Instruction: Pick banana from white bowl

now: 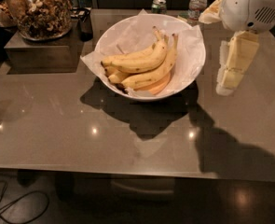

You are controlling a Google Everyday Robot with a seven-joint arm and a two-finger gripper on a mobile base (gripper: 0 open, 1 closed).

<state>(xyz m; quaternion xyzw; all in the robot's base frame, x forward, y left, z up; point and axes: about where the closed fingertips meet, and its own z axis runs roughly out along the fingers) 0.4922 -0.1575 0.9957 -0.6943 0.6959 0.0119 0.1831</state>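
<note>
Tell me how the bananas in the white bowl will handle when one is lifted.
The bananas lie stacked with stems close together, so they are probably a joined bunch and may lift together, fairly heavy. Their curved, smooth skins could slip. The loose paper under them may shift. The gripper hangs right of the bowl.

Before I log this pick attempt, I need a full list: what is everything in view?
white bowl: one, white, paper-lined, centre back of table.
bananas: one bunch, yellow, inside the bowl.
glass jar: one, clear, brown snacks inside, back left on the dark stand.
dark stand: one, dark, back left.
water bottle: one, clear, behind the bowl.
can: one, greenish top, behind the bowl.
table: one, glossy grey-brown.
cable: one, black, floor lower left.
gripper: one, cream, hanging right of the bowl.
</note>
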